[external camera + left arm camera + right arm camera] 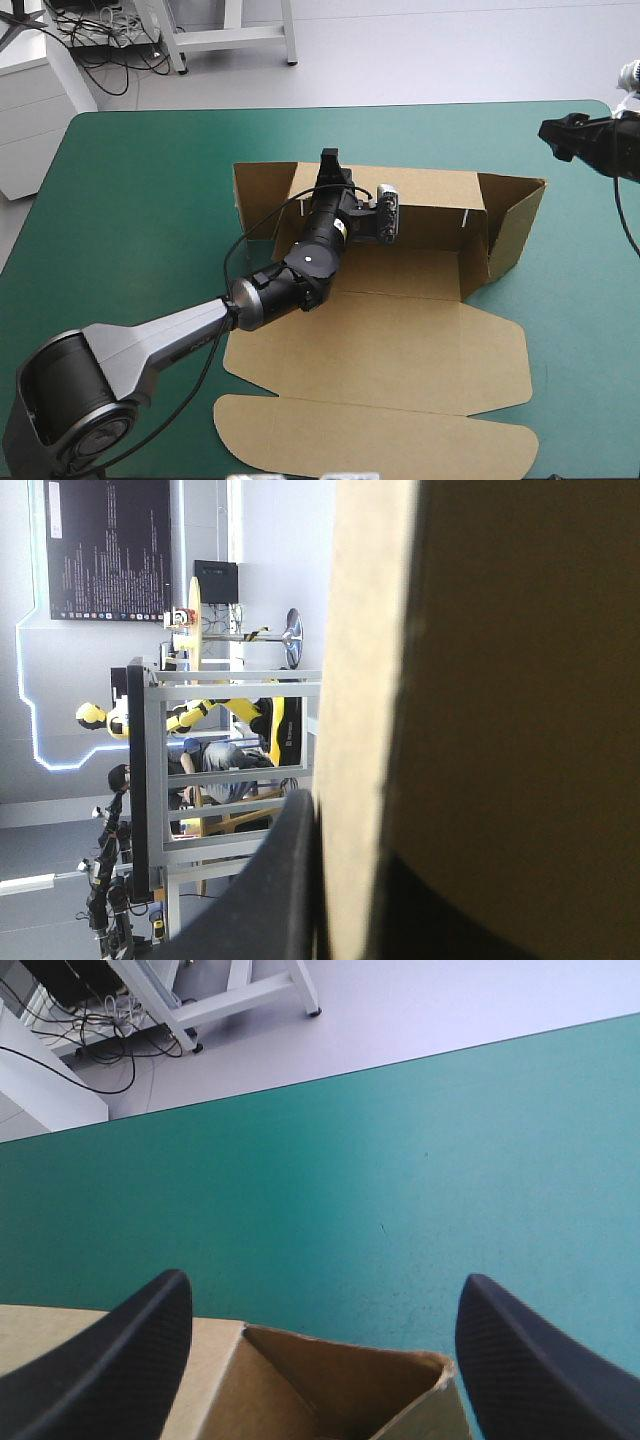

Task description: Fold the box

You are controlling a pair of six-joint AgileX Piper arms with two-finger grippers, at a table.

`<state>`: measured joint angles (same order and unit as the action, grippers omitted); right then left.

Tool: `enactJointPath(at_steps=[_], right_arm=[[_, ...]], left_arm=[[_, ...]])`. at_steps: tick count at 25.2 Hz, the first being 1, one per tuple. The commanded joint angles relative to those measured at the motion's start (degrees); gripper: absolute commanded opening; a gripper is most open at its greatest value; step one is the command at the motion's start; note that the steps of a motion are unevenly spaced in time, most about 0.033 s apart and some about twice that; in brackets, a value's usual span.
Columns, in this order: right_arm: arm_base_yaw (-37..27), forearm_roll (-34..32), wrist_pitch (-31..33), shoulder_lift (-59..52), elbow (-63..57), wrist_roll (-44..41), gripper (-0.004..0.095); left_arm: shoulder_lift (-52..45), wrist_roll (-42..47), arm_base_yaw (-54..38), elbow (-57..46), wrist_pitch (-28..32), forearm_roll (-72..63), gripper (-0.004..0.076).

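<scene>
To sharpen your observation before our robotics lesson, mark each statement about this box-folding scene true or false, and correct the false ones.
1. The left gripper is shut on the box at its far wall. True.
2. The right gripper has its fingers shut. False: they stand apart, open.
3. The lid lies flat on the teal-green cover. True.
4. The right gripper holds the box. False: it is clear of the box and holds nothing.
</scene>
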<state>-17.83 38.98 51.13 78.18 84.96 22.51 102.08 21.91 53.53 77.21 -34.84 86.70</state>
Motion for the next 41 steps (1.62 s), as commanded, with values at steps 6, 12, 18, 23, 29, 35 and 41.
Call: enactJointPath(at_steps=[6, 12, 18, 23, 29, 35, 41], right_arm=[[-0.4, 1.2, 6.5, 13.6, 9.6, -0.3, 0.0650], [0.0, 1.0, 7.9, 18.8, 10.7, 0.1, 0.0581], [4.7, -5.1, 7.9, 19.2, 10.7, 0.0, 0.0581], [7.0, -10.1, 12.8, 19.2, 10.7, -1.9, 0.0575], [6.5, -11.9, 20.5, 19.2, 10.7, -1.9, 0.0575], [6.5, -11.7, 20.7, 18.7, 8.4, -2.7, 0.0575], [6.5, -11.4, 20.7, 14.9, -1.3, 1.1, 0.0575]], left_arm=[[-2.3, 7.9, 2.7, -6.1, -1.1, 10.6, -0.0010], [-2.3, 13.2, 3.3, -10.3, -5.1, 16.6, -0.0010], [-2.3, 13.9, 3.3, -10.3, -5.1, 16.6, -0.0010], [-2.3, 18.3, 3.3, -10.3, -5.6, 16.6, -0.0010], [-2.3, 18.3, 3.2, -10.3, -5.6, 16.6, -0.0010], [-2.3, 18.3, 3.2, -10.3, -5.6, 16.6, -0.0010], [-2.3, 18.3, 3.2, -10.3, -5.6, 16.6, -0.0010]])
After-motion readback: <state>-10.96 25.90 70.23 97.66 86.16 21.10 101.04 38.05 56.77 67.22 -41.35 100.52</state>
